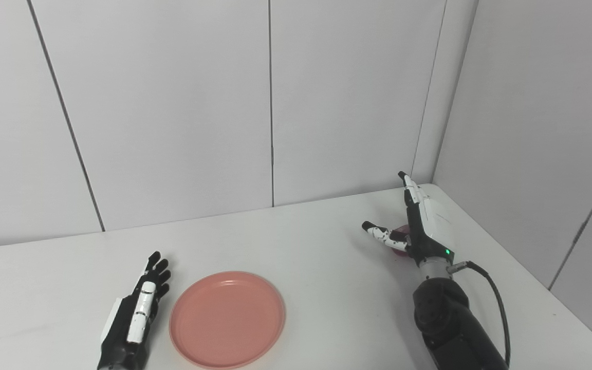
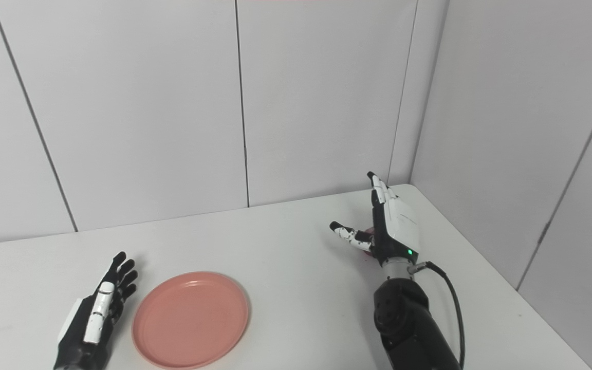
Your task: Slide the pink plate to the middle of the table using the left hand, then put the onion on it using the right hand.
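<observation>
Pink plate (image 1: 227, 319) sits on the white table (image 1: 316, 246) near the front, just beside the left hand (image 1: 136, 313), which lies flat, fingers spread, holding nothing. Right hand (image 1: 419, 226) is wide open too, mostly hiding the reddish onion (image 1: 402, 229) behind its palm.

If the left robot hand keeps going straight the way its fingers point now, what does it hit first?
Nothing on the table, it seems. The left robot hand points toward the back wall, passing left of the pink plate. Bare table lies ahead, so probably the wall first; depth is unclear.
</observation>
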Motion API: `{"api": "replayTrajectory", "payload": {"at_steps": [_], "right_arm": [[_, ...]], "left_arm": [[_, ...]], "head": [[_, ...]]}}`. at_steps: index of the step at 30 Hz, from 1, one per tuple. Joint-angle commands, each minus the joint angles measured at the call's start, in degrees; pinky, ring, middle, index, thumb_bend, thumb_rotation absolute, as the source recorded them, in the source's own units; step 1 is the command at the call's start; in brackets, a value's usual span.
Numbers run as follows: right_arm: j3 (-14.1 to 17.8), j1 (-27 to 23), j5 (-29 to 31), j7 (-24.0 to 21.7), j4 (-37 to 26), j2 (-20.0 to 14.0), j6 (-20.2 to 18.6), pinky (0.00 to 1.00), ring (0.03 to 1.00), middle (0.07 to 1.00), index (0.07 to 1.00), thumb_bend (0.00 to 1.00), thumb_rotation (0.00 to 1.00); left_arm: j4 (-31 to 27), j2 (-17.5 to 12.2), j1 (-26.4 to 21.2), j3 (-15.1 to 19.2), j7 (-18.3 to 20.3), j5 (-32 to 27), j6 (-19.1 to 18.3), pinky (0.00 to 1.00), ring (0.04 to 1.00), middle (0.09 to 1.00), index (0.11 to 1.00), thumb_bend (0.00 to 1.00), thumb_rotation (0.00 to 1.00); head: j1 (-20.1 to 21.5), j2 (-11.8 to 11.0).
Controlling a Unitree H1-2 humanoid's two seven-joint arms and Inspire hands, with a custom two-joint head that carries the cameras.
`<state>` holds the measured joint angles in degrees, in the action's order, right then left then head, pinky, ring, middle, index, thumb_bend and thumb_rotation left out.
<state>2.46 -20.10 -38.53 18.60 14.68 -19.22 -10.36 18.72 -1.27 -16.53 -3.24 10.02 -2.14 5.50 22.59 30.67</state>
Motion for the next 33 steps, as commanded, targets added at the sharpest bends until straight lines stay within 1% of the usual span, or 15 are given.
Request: {"api": "replayTrajectory", "payload": {"at_steps": [1,3,6,10,15,19,22,25,28,29,33], "right_arm": [[0.1,-3.2,-0.7,2.0,0.2,-1.7,-0.7,0.95,0.950,0.953,0.975,0.93,0.36],[0.1,-3.3,-0.8,2.1,1.2,-1.8,-0.8,0.96,0.952,0.955,0.978,0.93,0.34],[0.2,-3.5,-0.5,2.4,2.4,-1.9,-1.0,0.94,0.951,0.957,0.977,0.94,0.32],[0.0,-3.8,-0.5,3.3,5.1,-2.2,-0.4,0.94,0.943,0.949,0.970,0.94,0.30],[-0.2,-4.0,-0.1,3.4,7.4,-2.6,-0.4,0.93,0.944,0.948,0.967,0.94,0.29],[-0.1,-4.1,0.9,3.4,9.1,-2.9,0.3,0.95,0.947,0.948,0.965,0.93,0.26],[-0.3,-4.2,1.4,3.8,10.2,-3.0,0.4,0.93,0.942,0.944,0.961,0.92,0.25],[-0.4,-4.4,2.2,4.3,11.5,-3.1,0.9,0.92,0.932,0.935,0.949,0.91,0.21],[-0.6,-4.7,3.0,5.0,13.0,-3.1,1.5,0.88,0.897,0.900,0.911,0.85,0.15],[-0.6,-4.9,3.2,5.4,13.5,-3.1,1.8,0.88,0.894,0.897,0.909,0.85,0.15],[-1.0,-5.1,3.7,6.8,14.0,-3.2,2.3,0.81,0.831,0.834,0.845,0.80,0.04]], "left_arm": [[1.4,-1.2,1.2,0.5,0.4,-0.5,1.2,0.97,0.970,0.978,0.987,0.53,1.00],[1.4,-1.2,1.2,0.5,0.5,-0.6,1.2,0.97,0.970,0.978,0.987,0.53,1.00],[1.1,-1.2,1.3,0.4,0.5,-0.4,1.0,0.97,0.970,0.978,0.987,0.53,1.00],[0.8,-1.2,1.4,0.4,0.6,-0.5,0.8,0.98,0.971,0.978,0.986,0.53,1.00],[0.5,-1.2,1.5,0.2,0.7,-0.4,0.8,0.98,0.972,0.980,0.988,0.52,1.00],[0.4,-1.2,1.6,0.1,0.8,-0.3,0.8,0.97,0.969,0.977,0.986,0.52,1.00],[0.6,-1.2,1.6,0.1,0.9,-0.5,0.8,0.98,0.972,0.980,0.990,0.52,1.00],[-0.3,-1.1,1.8,0.0,0.8,-0.3,0.3,0.97,0.969,0.979,0.989,0.52,1.00],[-0.5,-1.2,1.8,-0.1,0.7,-0.2,0.3,0.97,0.970,0.979,0.987,0.52,1.00],[-0.6,-1.1,1.9,-0.1,0.7,-0.1,0.2,0.98,0.970,0.979,0.987,0.52,1.00],[-0.6,-1.1,1.9,-0.2,0.6,0.0,0.1,0.97,0.970,0.979,0.988,0.52,1.00]], "head": [[-0.1,0.0],[0.0,0.0],[-0.1,0.1],[-0.1,0.2],[-0.1,0.4],[-0.2,0.4],[-0.3,0.5],[-0.3,0.5],[-0.4,0.7],[-0.4,0.7],[-0.5,0.8]]}}
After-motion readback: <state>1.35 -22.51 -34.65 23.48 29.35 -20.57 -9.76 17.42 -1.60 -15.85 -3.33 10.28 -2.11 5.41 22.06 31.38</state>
